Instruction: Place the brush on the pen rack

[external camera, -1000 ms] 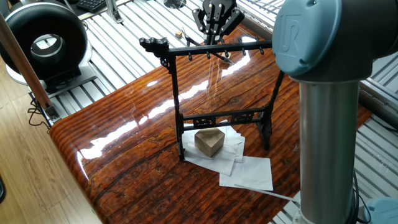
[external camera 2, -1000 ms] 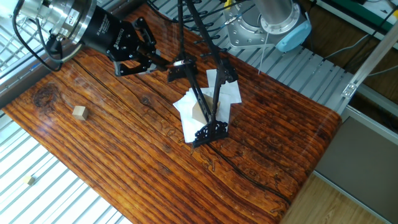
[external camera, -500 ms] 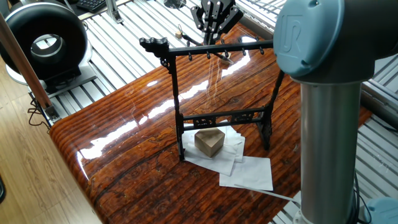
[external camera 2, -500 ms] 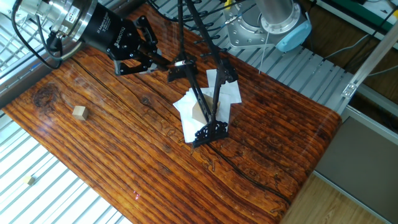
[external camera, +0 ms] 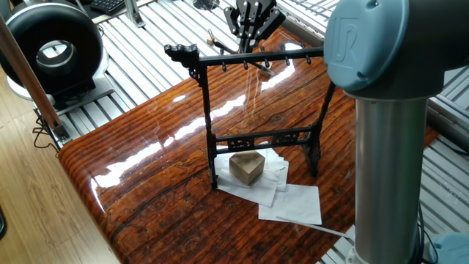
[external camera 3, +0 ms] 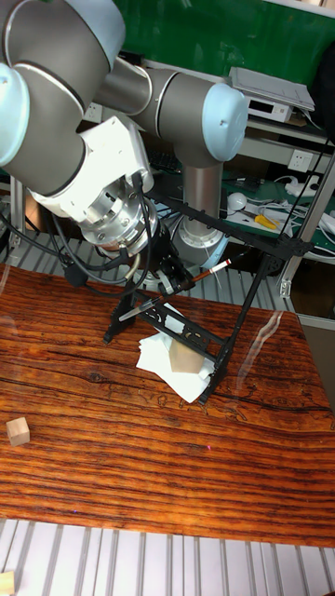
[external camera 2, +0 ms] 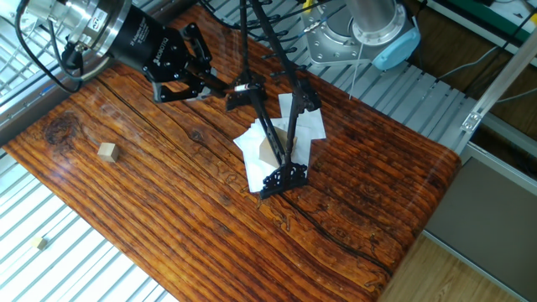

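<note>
The pen rack [external camera: 249,57] is a tall black frame standing mid-table, its top crossbar lined with small pegs; it also shows in the other fixed view [external camera 2: 270,127] and the tall view [external camera 3: 238,226]. My gripper [external camera: 250,38] hovers just behind the crossbar's far side. It is shut on the brush [external camera 3: 210,270], a thin dark shaft with a red band and pale tip that sticks out sideways near the crossbar. In the other fixed view the gripper [external camera 2: 210,80] sits close to the rack's top end. The brush [external camera: 220,42] does not touch any peg.
A tan wooden block [external camera: 247,167] lies on white papers [external camera: 292,203] beneath the rack. A small wooden cube [external camera 2: 106,151] sits alone near the table's far side. My arm's grey column [external camera: 388,154] blocks the right foreground. A black round device [external camera: 51,45] stands off the table.
The gripper with the brush has stayed in place. The rack, block and papers have not moved.
</note>
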